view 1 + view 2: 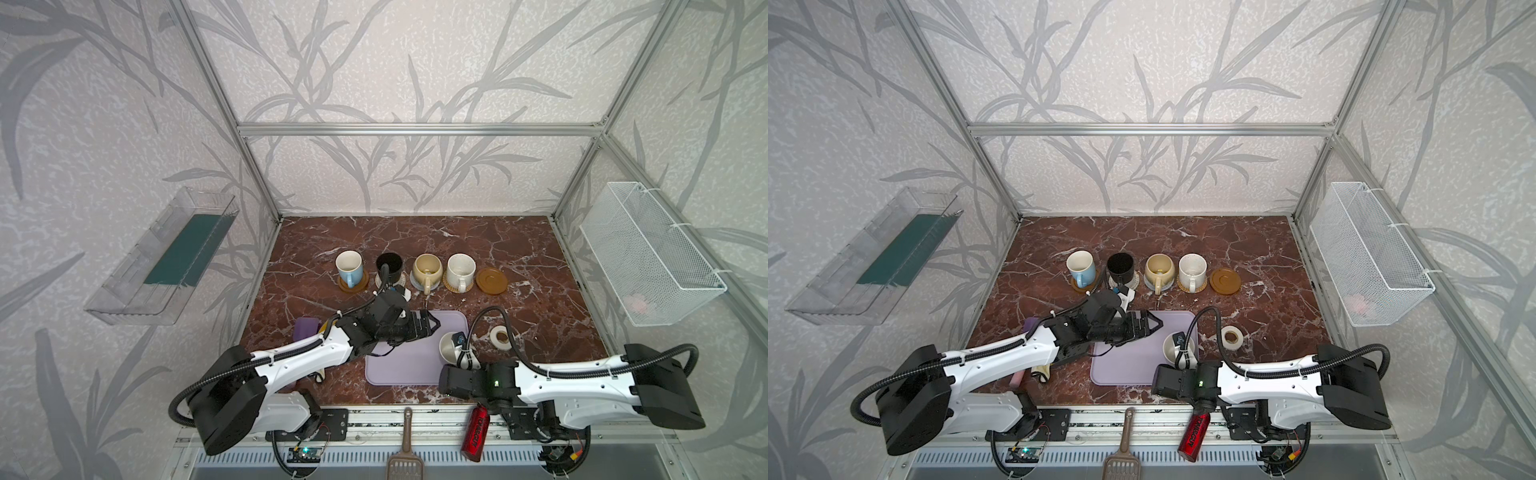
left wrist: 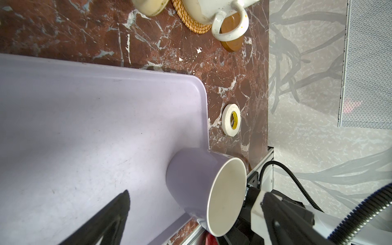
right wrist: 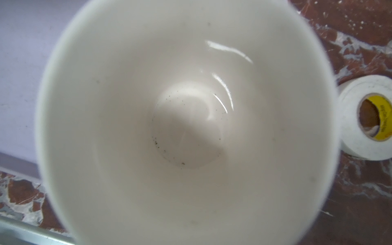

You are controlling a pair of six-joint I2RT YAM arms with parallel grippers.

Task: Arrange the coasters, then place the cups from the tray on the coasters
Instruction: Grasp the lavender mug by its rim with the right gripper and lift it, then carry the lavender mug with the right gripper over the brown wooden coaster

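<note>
Four cups stand in a row on coasters: light blue (image 1: 349,266), black (image 1: 389,264), cream-yellow (image 1: 427,268), speckled white (image 1: 460,268). To their right lies a bare amber coaster (image 1: 492,281). The lavender-grey cup (image 1: 448,347) sits at the right edge of the lavender tray (image 1: 399,365). My right gripper (image 1: 459,353) is shut at that cup's near rim; the right wrist view looks straight into its white inside (image 3: 186,127), and the jaws are hidden. My left gripper (image 1: 432,324) hangs open over the tray's far part with nothing between its fingers (image 2: 118,212).
A white tape roll (image 1: 500,336) lies right of the tray. A purple object (image 1: 306,328) lies left of it, under the left arm. A red can (image 1: 476,432) and a brown scoop (image 1: 406,444) lie on the front rail. A wire basket (image 1: 648,249) hangs on the right wall.
</note>
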